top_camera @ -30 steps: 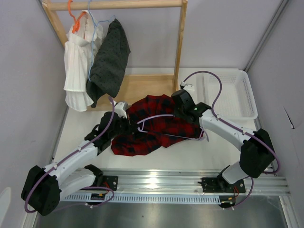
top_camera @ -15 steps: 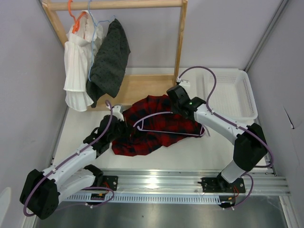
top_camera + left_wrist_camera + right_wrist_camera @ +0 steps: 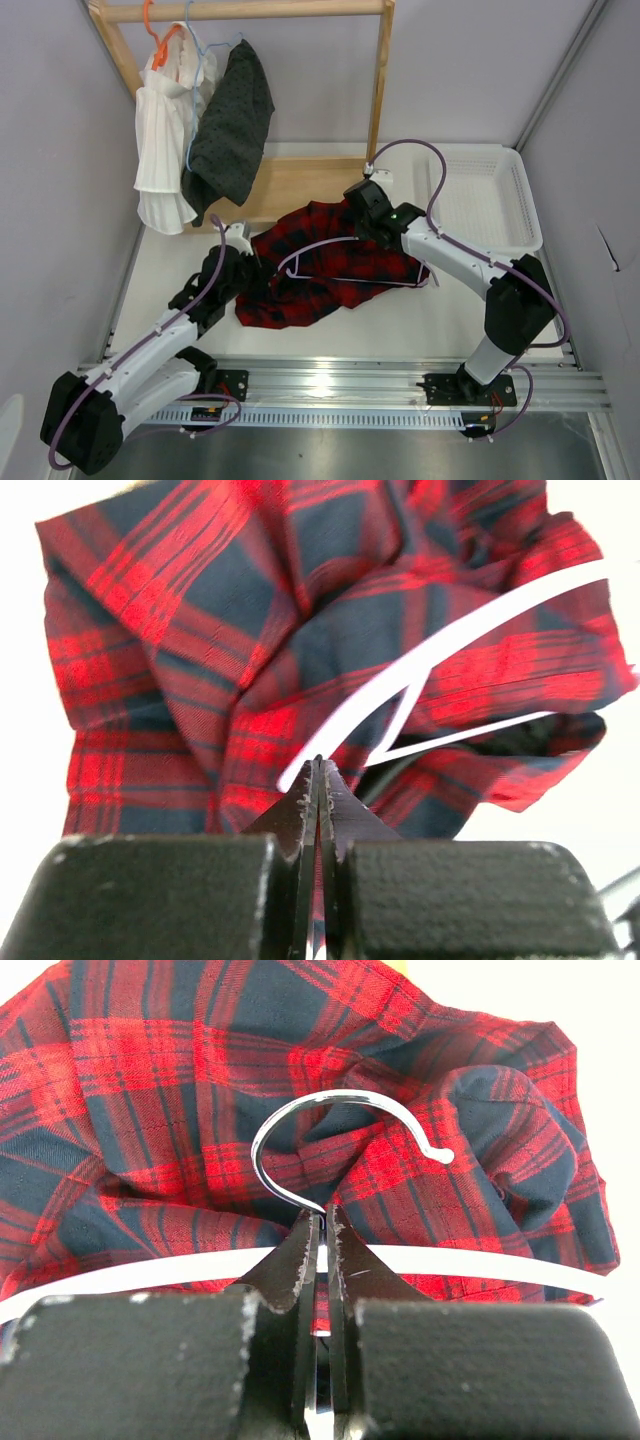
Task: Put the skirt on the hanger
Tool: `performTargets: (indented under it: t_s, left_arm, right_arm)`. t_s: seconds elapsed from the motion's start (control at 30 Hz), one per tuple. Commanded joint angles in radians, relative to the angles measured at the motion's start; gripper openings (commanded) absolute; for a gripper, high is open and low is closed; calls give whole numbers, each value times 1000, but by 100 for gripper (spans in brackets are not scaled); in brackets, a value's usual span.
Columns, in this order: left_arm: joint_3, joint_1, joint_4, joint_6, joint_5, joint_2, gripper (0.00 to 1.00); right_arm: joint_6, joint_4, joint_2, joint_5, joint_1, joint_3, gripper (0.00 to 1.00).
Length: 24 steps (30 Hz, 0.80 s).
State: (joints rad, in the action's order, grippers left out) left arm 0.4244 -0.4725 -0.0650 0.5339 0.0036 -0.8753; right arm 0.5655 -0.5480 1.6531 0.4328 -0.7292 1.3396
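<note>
The skirt [image 3: 300,298] lies crumpled on the white table [image 3: 180,270], in front of the wooden rack [image 3: 380,90] and between the two arms. The lilac hanger [image 3: 450,646] rests on top of the skirt, its triangular frame spread across the red-and-black cloth and its metal hook [image 3: 330,1096] pointing toward the rack. The right gripper [image 3: 322,1225] reaches in from the basket side, its jaws pinching the hanger at the neck where the hook meets the frame. The left gripper [image 3: 318,777] sits at the skirt's left edge with its jaws pressed together, the tips just beside the near end of the hanger arm. The views do not show whether cloth is caught between them. On the rack rail, a white pleated garment [image 3: 165,150] hangs from an orange hanger [image 3: 150,25]. Beside it, a dark dotted garment [image 3: 232,125] hangs from a pale blue hanger [image 3: 192,100]. A white basket [image 3: 525,215] stands at the right of the table.
</note>
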Motion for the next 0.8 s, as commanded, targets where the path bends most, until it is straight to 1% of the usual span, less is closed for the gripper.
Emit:
performTargets:
  t_s: [0.0, 0.1, 0.13, 0.2, 0.6, 0.7, 0.73, 0.77]
  left_arm:
    - [36, 9, 59, -8, 53, 39, 0]
    - [54, 9, 59, -25, 99, 27, 0]
    - [56, 9, 100, -25, 117, 25, 0]
    - [57, 8, 113, -25, 153, 21, 0]
    - [60, 5, 149, -28, 225, -40, 0]
    - [62, -1, 108, -37, 228, -31, 0]
    - [60, -5, 94, -41, 226, -30, 2]
    - [56, -6, 84, -49, 219, -24, 11]
  right_arm:
    - [10, 20, -42, 11, -6, 12, 0]
    - [16, 10, -47, -3, -7, 23, 0]
    - [17, 7, -50, -3, -7, 24, 0]
    - [17, 0, -58, 3, -7, 26, 0]
    - [22, -29, -73, 7, 1, 32, 0]
    - [20, -26, -75, 4, 11, 27, 0]
    - [20, -26, -73, 3, 14, 30, 0]
    - [19, -24, -72, 0, 14, 32, 0]
